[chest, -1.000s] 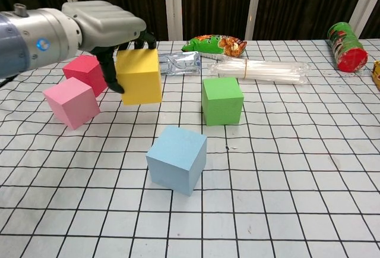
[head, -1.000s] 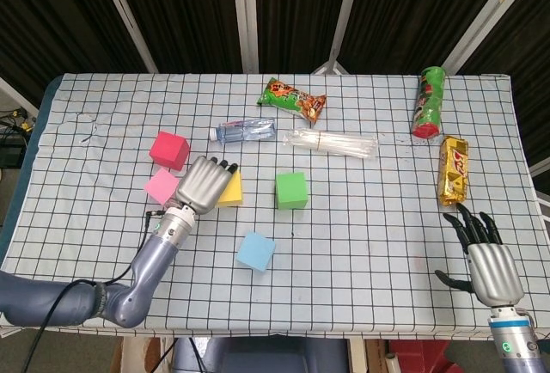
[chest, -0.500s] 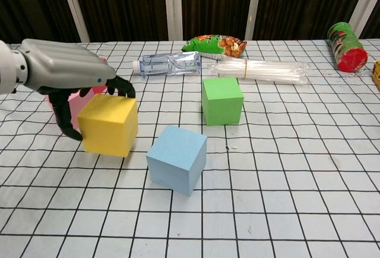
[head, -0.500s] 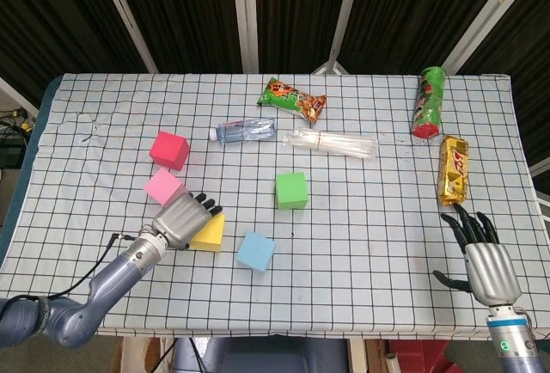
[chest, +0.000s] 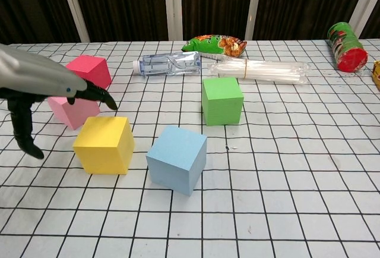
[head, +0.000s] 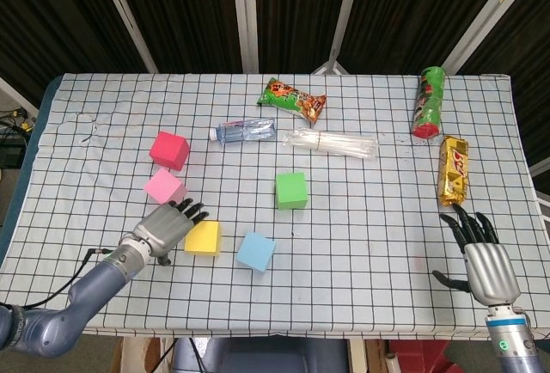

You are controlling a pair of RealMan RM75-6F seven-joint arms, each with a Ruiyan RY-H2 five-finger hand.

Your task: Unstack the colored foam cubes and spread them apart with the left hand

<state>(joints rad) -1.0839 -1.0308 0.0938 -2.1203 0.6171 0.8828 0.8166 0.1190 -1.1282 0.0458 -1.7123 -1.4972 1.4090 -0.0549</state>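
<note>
Several foam cubes lie apart on the checked cloth, none stacked. The yellow cube [head: 203,238] [chest: 104,144] rests on the table near the front left. My left hand [head: 165,227] [chest: 37,88] hovers just left of it, fingers spread, holding nothing. The blue cube [head: 256,252] [chest: 177,159] sits to the yellow one's right. The green cube [head: 291,190] [chest: 222,100] stands mid-table. The pink cube [head: 164,186] [chest: 70,110] and the red cube [head: 169,149] [chest: 89,71] are further back on the left. My right hand [head: 484,257] rests open at the front right.
A water bottle [head: 244,130], a green snack bag [head: 292,100] and a clear packet of sticks [head: 332,143] lie behind the cubes. A green can [head: 427,101] and a gold-red snack bar [head: 454,169] lie at the right edge.
My left hand carried the yellow cube forward and down from beside the pink cube, set it on the table and let go, then drew back left. The right hand stayed put.
</note>
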